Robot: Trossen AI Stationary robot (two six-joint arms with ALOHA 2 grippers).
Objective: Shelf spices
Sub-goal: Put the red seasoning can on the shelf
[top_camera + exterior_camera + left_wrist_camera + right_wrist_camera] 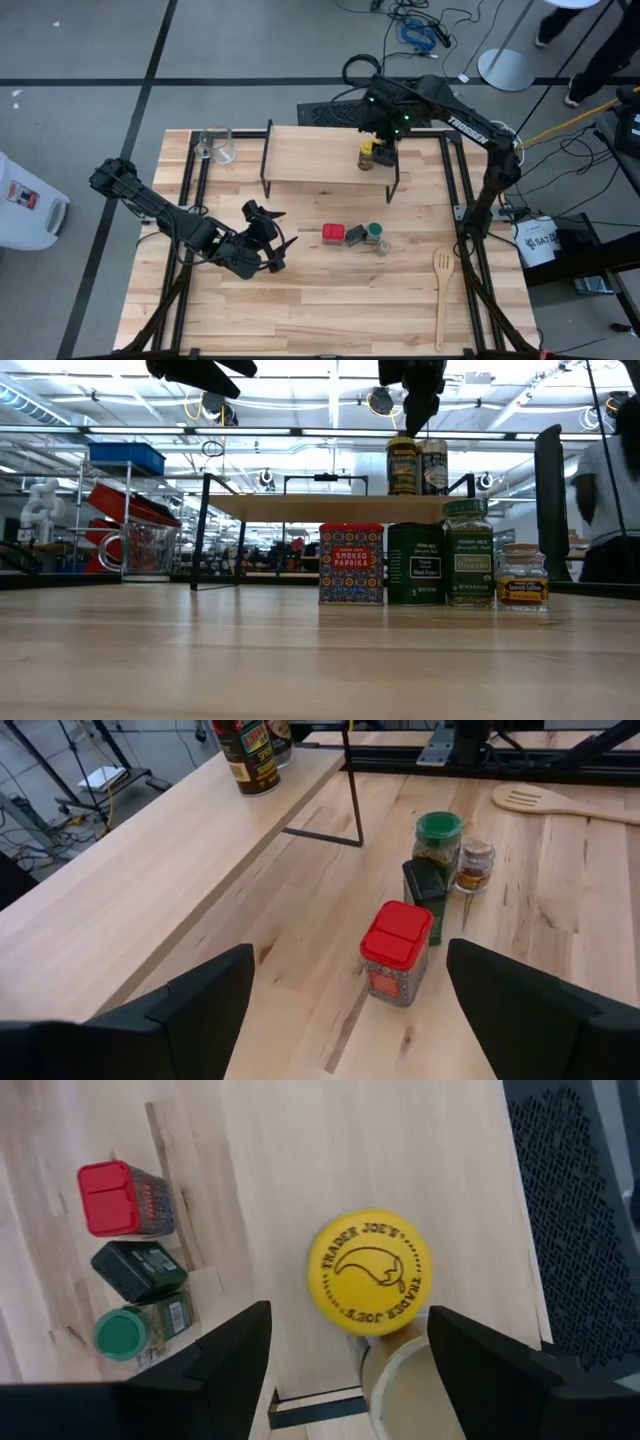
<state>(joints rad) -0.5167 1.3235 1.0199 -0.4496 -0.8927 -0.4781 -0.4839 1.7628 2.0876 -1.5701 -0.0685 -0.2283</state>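
HIGH: right gripper (383, 141) spread wide above yellow jar (367, 155) at shelf's (310, 155) right end | LOW: four spices on tabletop (200, 660), red tin (351, 564) leftmost | LEFT WRIST: left gripper (350, 1010) wide, empty | RIGHT WRIST: yellow lid between fingers (235, 1350), untouched

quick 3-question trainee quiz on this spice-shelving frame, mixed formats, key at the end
1. How many spice containers stand on the low wooden-plank shelf?
2. True or false: the right gripper is clamped shut on the yellow-lidded jar.
3. Which container on the table is nearest the left gripper? A) red square tin B) green-lidded jar C) tiny brown jar

Key:
1. Two: the yellow-lidded jar and a tan-lidded cylindrical jar beside it.
2. False: its fingers stand open, above the jar.
3. A. The dark tin comes next in the row.
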